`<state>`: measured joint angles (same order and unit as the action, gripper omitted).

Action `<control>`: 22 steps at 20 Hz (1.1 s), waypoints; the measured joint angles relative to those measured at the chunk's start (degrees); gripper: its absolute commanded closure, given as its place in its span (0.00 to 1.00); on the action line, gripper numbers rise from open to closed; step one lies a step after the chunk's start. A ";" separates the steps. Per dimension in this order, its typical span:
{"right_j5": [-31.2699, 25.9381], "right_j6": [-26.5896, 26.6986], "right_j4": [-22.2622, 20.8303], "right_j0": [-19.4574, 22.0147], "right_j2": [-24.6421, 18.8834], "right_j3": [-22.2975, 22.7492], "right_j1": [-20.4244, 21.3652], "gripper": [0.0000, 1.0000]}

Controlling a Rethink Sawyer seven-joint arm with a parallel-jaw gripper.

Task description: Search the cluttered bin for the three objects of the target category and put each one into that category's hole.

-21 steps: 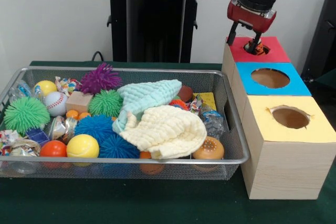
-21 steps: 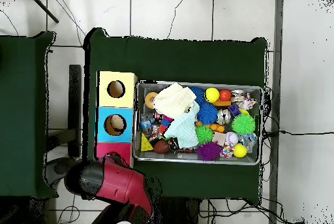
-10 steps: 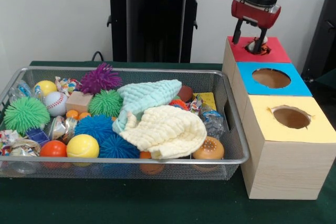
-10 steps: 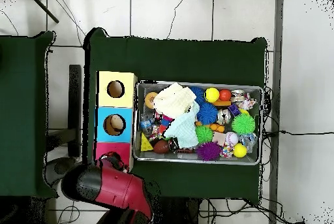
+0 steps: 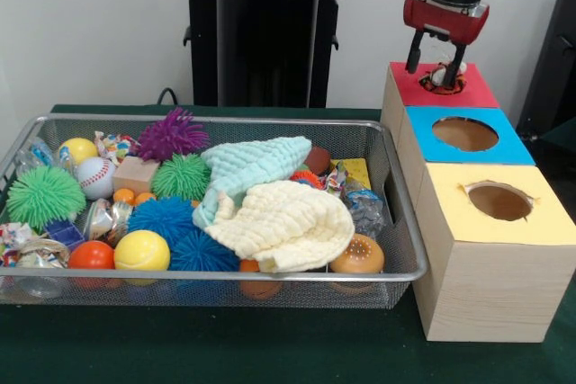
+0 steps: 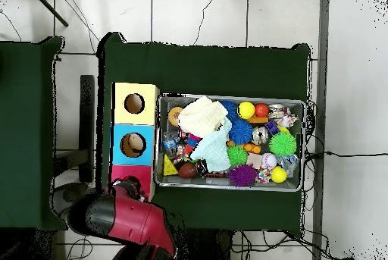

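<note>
My gripper (image 5: 436, 65) hangs just above the hole of the red box (image 5: 475, 93), its two fingers apart and open. Under the tips, a small orange and white object (image 5: 439, 81) sits in that hole, partly sunk in. In the overhead view the red arm (image 6: 125, 219) covers much of the gripper and part of the red box (image 6: 129, 172). The wire bin (image 5: 270, 273) holds a purple spiky ball (image 5: 171, 134), green spiky balls (image 5: 43, 195), blue spiky balls (image 5: 162, 218), a baseball (image 5: 95, 176), yellow balls (image 5: 141, 250) and wrapped sweets (image 5: 111, 145).
A blue box (image 5: 517, 148) and a yellow box (image 5: 544, 222), each with a round hole, stand in a row with the red one, right of the bin. A mint cloth (image 5: 252, 164) and a cream cloth (image 5: 288, 222) cover the bin's middle.
The gripper has risen from the red box's hole and shifted slightly right. The orange and white object stays at the hole.
</note>
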<state>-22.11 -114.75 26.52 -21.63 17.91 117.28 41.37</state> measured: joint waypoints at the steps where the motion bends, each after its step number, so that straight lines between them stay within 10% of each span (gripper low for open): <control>1: 0.01 0.00 0.00 0.04 -0.04 0.00 0.11 0.00; 22: 0.07 0.00 -2.04 2.96 -2.62 1.16 2.61 0.00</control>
<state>-22.04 -114.75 24.48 -18.67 15.29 118.44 43.97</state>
